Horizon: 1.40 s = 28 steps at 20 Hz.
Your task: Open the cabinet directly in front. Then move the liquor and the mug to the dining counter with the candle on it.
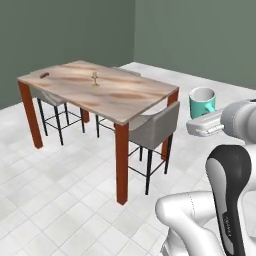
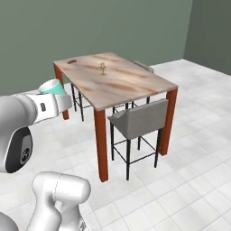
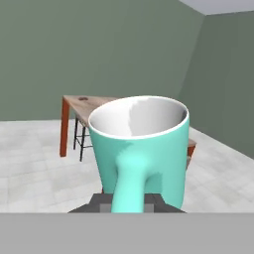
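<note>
The gripper (image 3: 128, 204) is clamped on the handle of the mug (image 3: 141, 149), which sits upright just ahead of the jaws; the dining counter (image 1: 125, 95) with its 1 candle (image 1: 94, 78) lies well beyond. A handle-only pinch could let the mug swing or slip in transit

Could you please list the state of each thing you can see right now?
Mug: upright, empty, held off the floor by its handle.
Gripper: shut on the mug handle.
Candle: standing upright on the dining counter.
Chair: pushed in at the counter's side.
</note>
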Available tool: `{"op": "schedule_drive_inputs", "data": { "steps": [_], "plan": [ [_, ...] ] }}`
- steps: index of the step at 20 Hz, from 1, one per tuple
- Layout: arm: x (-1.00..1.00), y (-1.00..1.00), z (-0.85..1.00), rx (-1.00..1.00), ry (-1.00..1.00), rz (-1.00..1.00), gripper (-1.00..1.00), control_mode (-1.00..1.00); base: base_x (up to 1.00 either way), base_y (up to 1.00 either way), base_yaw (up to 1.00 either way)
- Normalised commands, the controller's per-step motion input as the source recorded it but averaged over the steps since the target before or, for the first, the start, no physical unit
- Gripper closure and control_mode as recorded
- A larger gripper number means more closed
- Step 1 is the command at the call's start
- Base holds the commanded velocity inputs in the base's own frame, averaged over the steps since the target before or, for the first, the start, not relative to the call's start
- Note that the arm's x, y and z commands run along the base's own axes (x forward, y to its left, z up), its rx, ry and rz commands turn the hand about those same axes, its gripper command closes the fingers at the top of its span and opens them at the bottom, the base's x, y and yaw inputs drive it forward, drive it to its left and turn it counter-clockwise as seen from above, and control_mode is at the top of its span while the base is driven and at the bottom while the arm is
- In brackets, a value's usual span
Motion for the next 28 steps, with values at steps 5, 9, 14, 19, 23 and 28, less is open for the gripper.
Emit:
{"op": "schedule_drive_inputs", "data": {
  "steps": [5,9,14,19,23,28],
  "plan": [
    [0.00,0.00,0.00,0.00,0.00,0.00,1.00,1.00,0.19,0.72,-0.30],
    [0.00,0.00,0.00,0.00,0.00,0.00,1.00,1.00,0.18,0.72,-0.31],
    [0.00,0.00,0.00,0.00,0.00,0.00,1.00,1.00,0.12,0.77,-0.31],
    [0.00,0.00,0.00,0.00,0.00,0.00,1.00,1.00,0.06,0.80,-0.32],
    [0.00,0.00,0.00,0.00,0.00,0.00,1.00,1.00,0.05,0.79,-0.32],
    [0.00,0.00,0.00,0.00,0.00,0.00,1.00,1.00,0.07,0.78,-0.32]
  ]
}}
